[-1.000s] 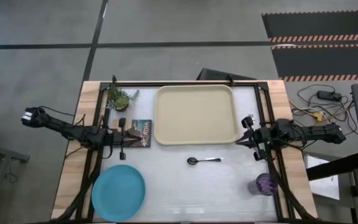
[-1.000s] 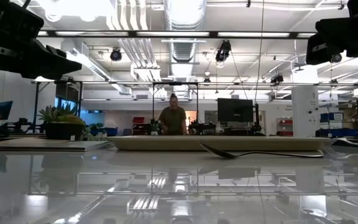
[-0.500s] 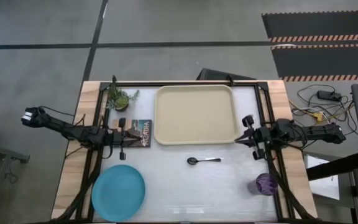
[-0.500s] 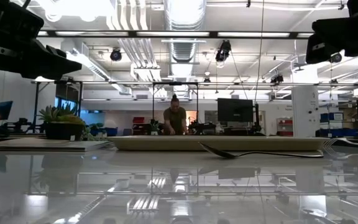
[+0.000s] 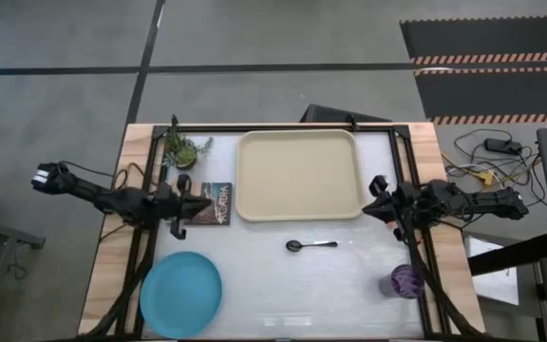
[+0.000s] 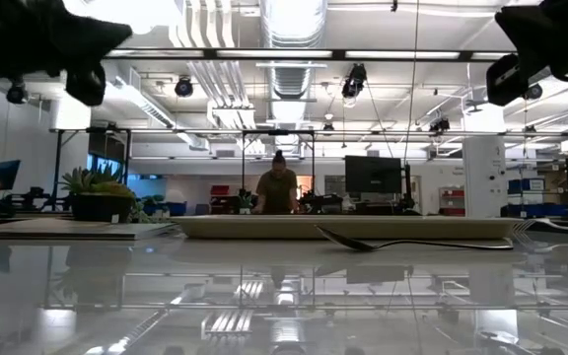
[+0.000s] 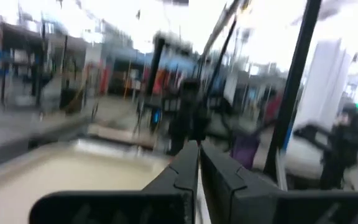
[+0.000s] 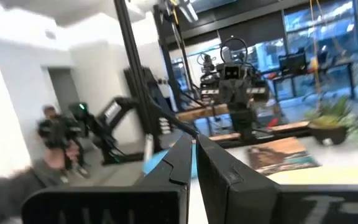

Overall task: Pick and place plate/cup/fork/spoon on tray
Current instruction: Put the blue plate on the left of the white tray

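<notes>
1. Tray (image 5: 300, 175): at the far middle of the counter (image 5: 349, 280); nothing lies in it. No item placed yet, so the whole task is judged left to do.
2. Plate (image 5: 180, 294): flat on the counter at the near left corner, well apart from the tray.
3. Spoon (image 5: 311, 245): on the counter just in front of the tray's near rim, not in it.
4. Cup (image 5: 405, 281): upright near the near right edge.
5. Fork: on the counter just right of the tray.
6. Left hand (image 5: 196, 202): above the book (image 5: 212, 202) beside the tray, fingers pressed together, holding nothing.
7. Right hand (image 5: 373, 198): by the tray's right rim, fingers likewise closed, empty.
</notes>
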`<action>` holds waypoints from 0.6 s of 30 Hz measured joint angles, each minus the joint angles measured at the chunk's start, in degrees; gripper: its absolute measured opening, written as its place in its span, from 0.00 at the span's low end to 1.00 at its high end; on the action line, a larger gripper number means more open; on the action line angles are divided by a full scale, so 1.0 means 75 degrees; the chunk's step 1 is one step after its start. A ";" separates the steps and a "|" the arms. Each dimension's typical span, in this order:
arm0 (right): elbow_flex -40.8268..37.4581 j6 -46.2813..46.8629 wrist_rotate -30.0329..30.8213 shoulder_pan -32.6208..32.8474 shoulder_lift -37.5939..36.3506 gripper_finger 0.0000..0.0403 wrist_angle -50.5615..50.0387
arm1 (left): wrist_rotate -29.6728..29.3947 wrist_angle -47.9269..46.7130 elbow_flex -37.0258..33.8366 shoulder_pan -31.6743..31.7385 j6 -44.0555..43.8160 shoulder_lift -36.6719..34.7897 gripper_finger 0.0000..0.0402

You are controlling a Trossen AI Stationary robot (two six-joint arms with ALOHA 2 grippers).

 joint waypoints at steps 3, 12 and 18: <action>0.0000 0.0287 0.0000 0.0000 -0.0001 0.03 0.0049 | 0.0005 0.0860 0.0000 0.0000 0.0583 0.0031 0.00; -0.0001 0.0228 0.0709 0.0000 0.0000 0.03 0.0360 | -0.0105 0.1707 0.0310 0.0002 -0.1916 0.0360 0.00; -0.0002 -0.0308 0.2297 0.0000 0.0000 0.03 0.1358 | -0.0016 0.0550 0.1427 -0.0006 -0.3582 0.1347 0.00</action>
